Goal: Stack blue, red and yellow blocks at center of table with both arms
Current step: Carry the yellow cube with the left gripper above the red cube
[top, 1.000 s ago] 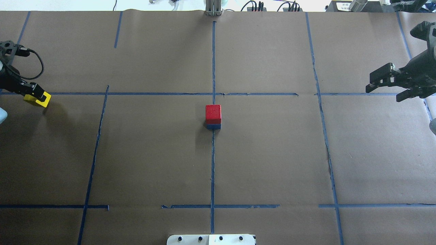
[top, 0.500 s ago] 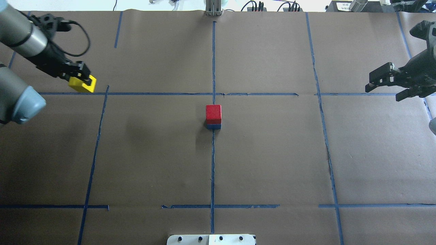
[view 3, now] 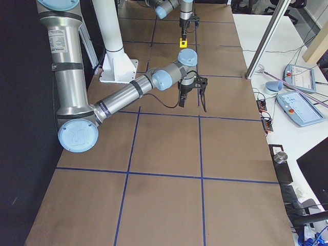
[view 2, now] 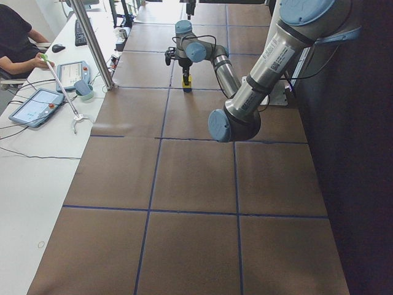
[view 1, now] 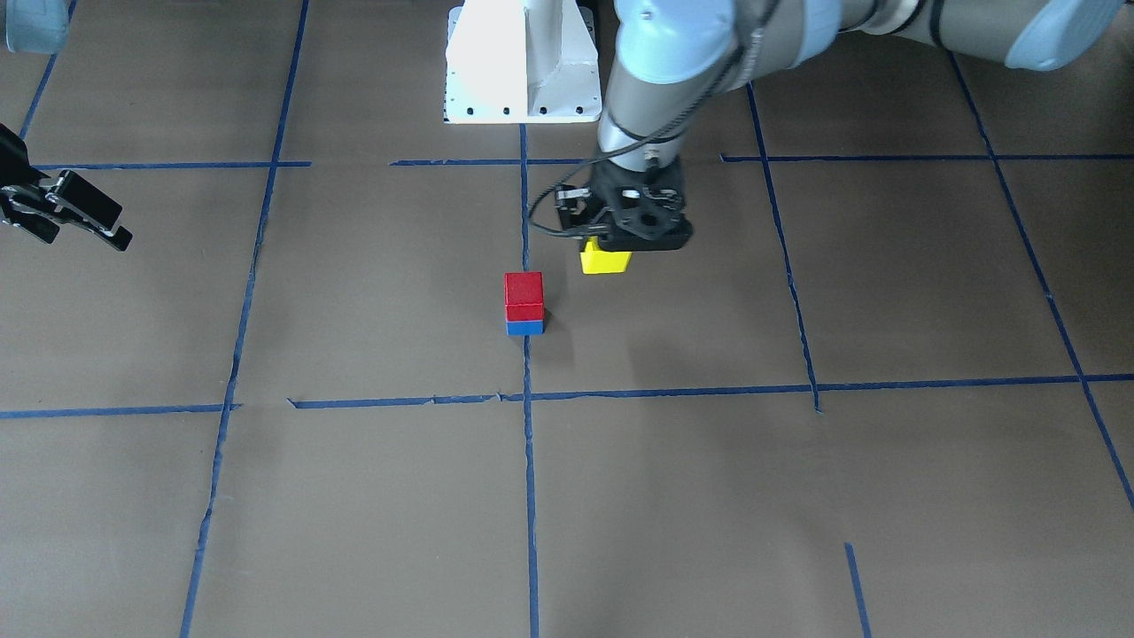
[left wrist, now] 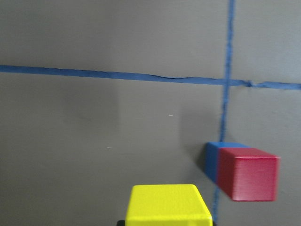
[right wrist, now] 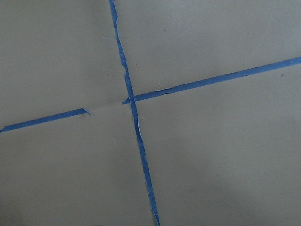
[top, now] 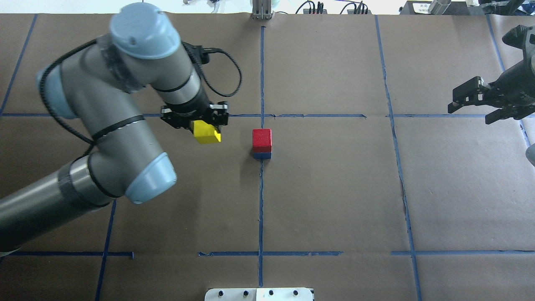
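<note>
Yellow block (top: 207, 133) hangs in the left gripper (top: 202, 127), whose jaws are closed on its upper part so that the lower half sticks out below them. Beside these jaws and lower down, apart from the block, the red block (top: 261, 140) sits on the blue block (top: 262, 155).

The cube looks rigid, light and smooth-faced. Pinching two opposite flat faces high up, as here, should suit it and leave the underside free to land. A slick face might let it twist, so it wants a square, gentle set-down.

The left wrist view hides the fingers but shows the stack ahead and off to one side. The front view shows the height gap. The right gripper (top: 470, 116) hangs with its jaws spread and empty, and its wrist camera sees only tape (right wrist: 134, 106) beneath them.
</note>
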You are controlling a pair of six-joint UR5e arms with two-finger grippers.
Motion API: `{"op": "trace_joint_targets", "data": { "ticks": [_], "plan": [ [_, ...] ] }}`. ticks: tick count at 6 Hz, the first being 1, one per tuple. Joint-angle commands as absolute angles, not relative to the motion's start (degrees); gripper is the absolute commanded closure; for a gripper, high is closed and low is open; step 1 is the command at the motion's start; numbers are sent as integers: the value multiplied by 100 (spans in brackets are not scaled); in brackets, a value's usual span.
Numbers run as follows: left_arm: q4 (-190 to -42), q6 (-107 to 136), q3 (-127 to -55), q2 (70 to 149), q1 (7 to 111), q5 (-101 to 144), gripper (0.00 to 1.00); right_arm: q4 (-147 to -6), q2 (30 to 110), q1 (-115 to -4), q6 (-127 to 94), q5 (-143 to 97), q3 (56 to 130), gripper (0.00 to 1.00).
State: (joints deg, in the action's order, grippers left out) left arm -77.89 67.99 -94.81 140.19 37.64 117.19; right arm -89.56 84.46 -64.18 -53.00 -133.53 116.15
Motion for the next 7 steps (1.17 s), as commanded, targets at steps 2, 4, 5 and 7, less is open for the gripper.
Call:
{"op": "trace_joint_targets", "data": {
  "ticks": [2, 4, 5, 7],
  "plan": [
    [-7796, 6961, -8227, 14933, 3613, 11698, 100, -8956, 8446, -6425, -5300, -13351, 11602, 0],
    [-7840, 6952, -8086, 14933, 3507, 11689, 100, -8956, 8455, -6416, -5309, -13351, 11619, 0],
    [-7927, 6926, -8051, 14924, 3498, 11672, 100, -8956, 8455, -6416, -5309, -13351, 11619, 0],
    [-8077, 6653, -8016, 14924, 3507, 11505, 100, -8956, 8455, -6416, -5309, -13351, 11619, 0]
  ]
}}
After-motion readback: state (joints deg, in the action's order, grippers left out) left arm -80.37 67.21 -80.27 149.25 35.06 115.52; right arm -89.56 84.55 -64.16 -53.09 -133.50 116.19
